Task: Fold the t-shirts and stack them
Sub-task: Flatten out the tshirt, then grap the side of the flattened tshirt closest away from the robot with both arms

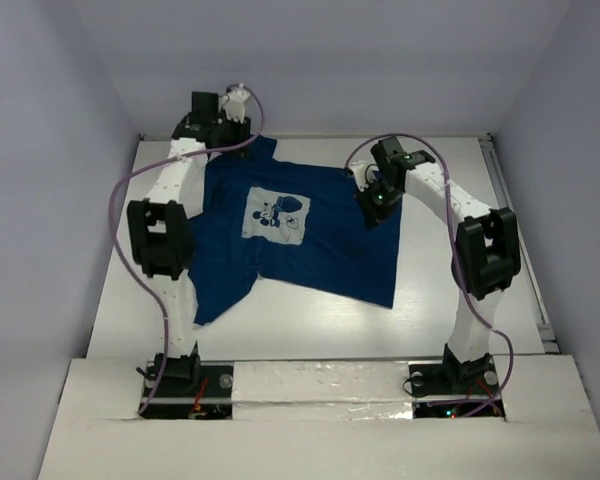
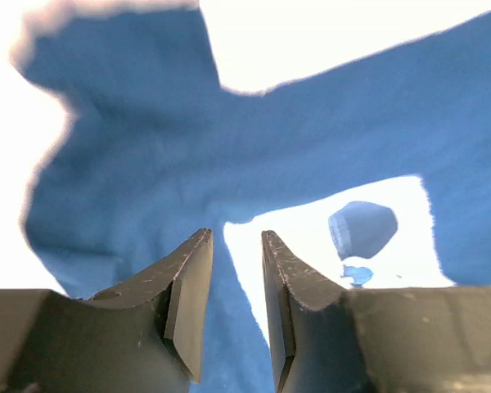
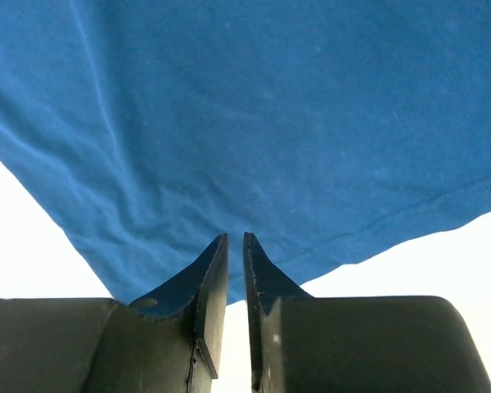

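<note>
The left gripper [image 2: 236, 236] hangs over the shirt's far left corner. Its fingers are a little apart and hold nothing. The shirt [image 1: 320, 255] lies flat on the table [image 1: 440, 310], picture [image 1: 277, 215] up, spread out ready for folding. The right gripper [image 3: 236, 239] sits at the shirt's right edge, open just a crack and empty too. I think both wait at edges to grab there.

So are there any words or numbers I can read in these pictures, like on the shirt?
No readable text anywhere.
t-shirt: its printed graphic is a pale patch with a cartoon figure; any lettering in it is too small to read.
left arm and right arm: no legible labels or numbers show.
</note>
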You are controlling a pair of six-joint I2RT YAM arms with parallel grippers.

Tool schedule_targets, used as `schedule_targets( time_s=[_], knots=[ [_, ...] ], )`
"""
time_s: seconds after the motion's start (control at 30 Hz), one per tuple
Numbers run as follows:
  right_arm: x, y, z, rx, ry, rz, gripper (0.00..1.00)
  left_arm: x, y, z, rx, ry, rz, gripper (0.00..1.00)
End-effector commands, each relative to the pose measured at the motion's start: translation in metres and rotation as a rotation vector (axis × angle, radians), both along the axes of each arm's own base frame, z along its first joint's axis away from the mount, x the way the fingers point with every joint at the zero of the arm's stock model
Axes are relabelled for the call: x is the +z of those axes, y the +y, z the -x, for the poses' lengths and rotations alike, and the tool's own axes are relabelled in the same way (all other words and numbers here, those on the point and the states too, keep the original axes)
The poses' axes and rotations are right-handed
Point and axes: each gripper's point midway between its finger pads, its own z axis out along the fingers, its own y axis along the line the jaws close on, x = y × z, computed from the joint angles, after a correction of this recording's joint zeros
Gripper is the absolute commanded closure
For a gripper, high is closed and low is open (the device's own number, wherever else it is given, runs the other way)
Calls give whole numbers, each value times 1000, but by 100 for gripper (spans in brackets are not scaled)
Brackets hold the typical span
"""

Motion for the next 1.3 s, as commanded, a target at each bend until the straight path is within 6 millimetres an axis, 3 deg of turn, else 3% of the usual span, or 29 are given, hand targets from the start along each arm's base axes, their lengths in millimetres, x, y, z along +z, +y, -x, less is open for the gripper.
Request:
schedule_targets(
  time_s=[0.0,0.03,0.07,0.13,0.17,0.2,0.27,0.3,0.37,0.4,0.47,0.5,0.6,0.9,0.93,1.03,1.27],
  knots=[
    [-2,4,7,114,-108,102,81,143,-13,19,-101,-318,86,72],
    [-5,5,12,141,-122,128,81,145,-14,28,-129,-314,84,72],
    [-1,19,26,214,-152,151,81,135,-13,41,-152,-269,65,73],
    [-16,14,48,267,-145,255,81,123,-7,68,-217,-251,-8,74],
    [-14,23,60,310,-168,277,81,111,-3,80,-239,-228,-40,76],
    [-16,16,60,307,-195,344,80,96,3,105,-256,-201,-73,77],
    [-29,8,72,326,-188,406,79,81,13,125,-299,-238,-179,78],
    [-29,3,74,326,-203,439,78,65,21,154,-313,-221,-213,77],
    [-40,-9,87,346,-169,484,75,50,29,178,-363,-235,-273,76],
    [-40,-15,90,346,-164,506,72,38,34,204,-380,-221,-291,76],
    [-42,-23,99,363,-155,541,71,29,34,228,-424,-218,-295,75],
    [-46,-31,106,377,-139,565,66,26,33,246,-445,-238,-304,75],
    [-44,-40,120,406,-123,579,65,23,36,273,-464,-264,-311,74],
    [-19,-3,171,562,-125,431,62,-11,40,316,-524,-187,-324,70],
    [-20,-1,175,571,-121,426,56,-13,37,320,-539,-180,-308,69],
    [-30,6,189,613,-88,428,56,-23,37,330,-564,-143,-302,63],
    [-67,-10,200,646,4,537,56,-33,38,343,-615,-74,-309,60]
  ],
)
